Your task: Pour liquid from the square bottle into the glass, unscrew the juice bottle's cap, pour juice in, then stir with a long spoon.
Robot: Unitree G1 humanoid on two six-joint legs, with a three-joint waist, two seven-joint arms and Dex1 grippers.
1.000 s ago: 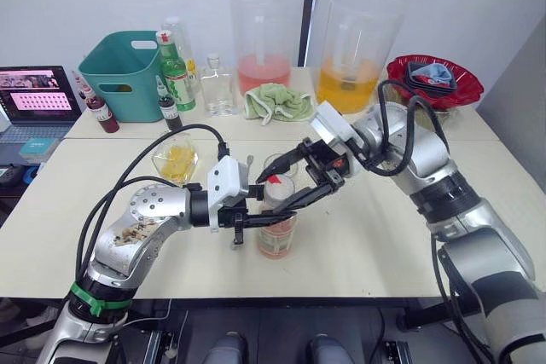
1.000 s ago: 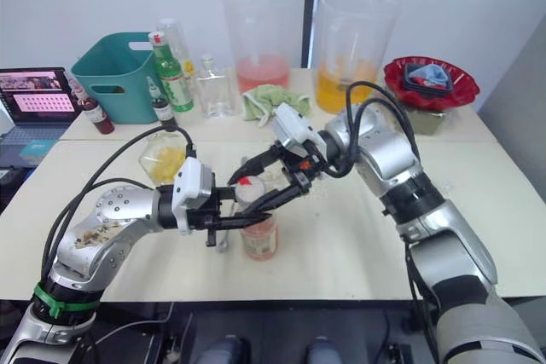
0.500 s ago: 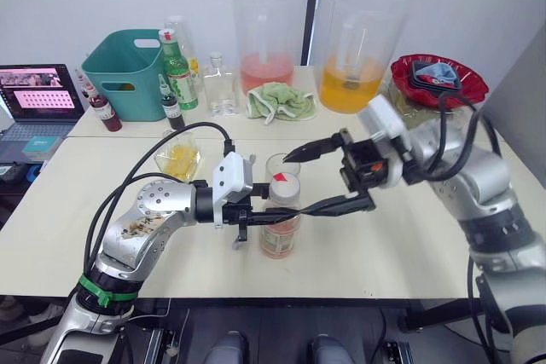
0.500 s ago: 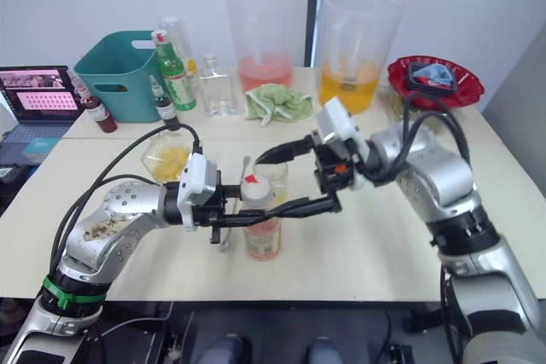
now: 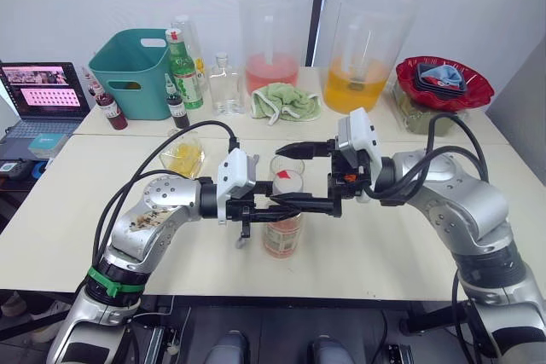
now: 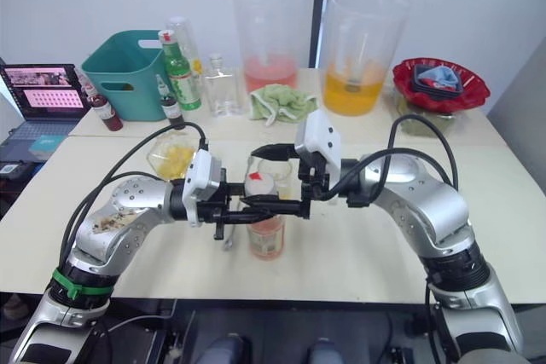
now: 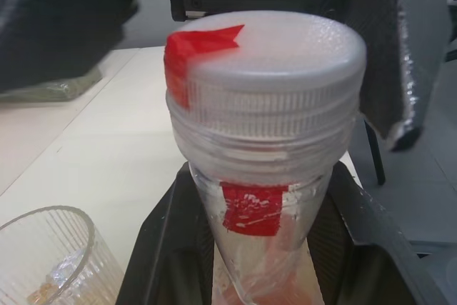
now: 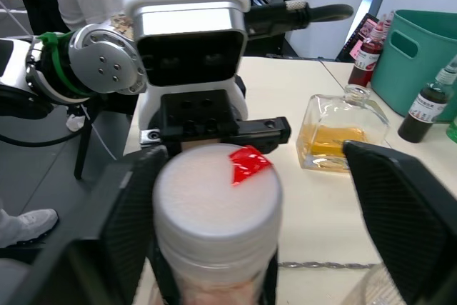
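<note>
Right gripper (image 5: 297, 175) was swung back from 3 o'clock, fingers spread astride cap (image 5: 287, 180); juice bottle (image 5: 281, 226) is clamped by left gripper (image 5: 263, 209); unscrewing can be begun

The glass (image 5: 283, 165) stands behind the juice bottle (image 5: 281, 226) and the right gripper (image 5: 288, 176), so just part of it shows. The long spoon (image 5: 242, 239) lies on the worktop (image 5: 375, 245) beneath the left gripper (image 5: 264, 208), mostly covered. In the right wrist view, the bottle's lower body is cut off by the picture's edge. Labels on the far bottles are too small to read.
</note>
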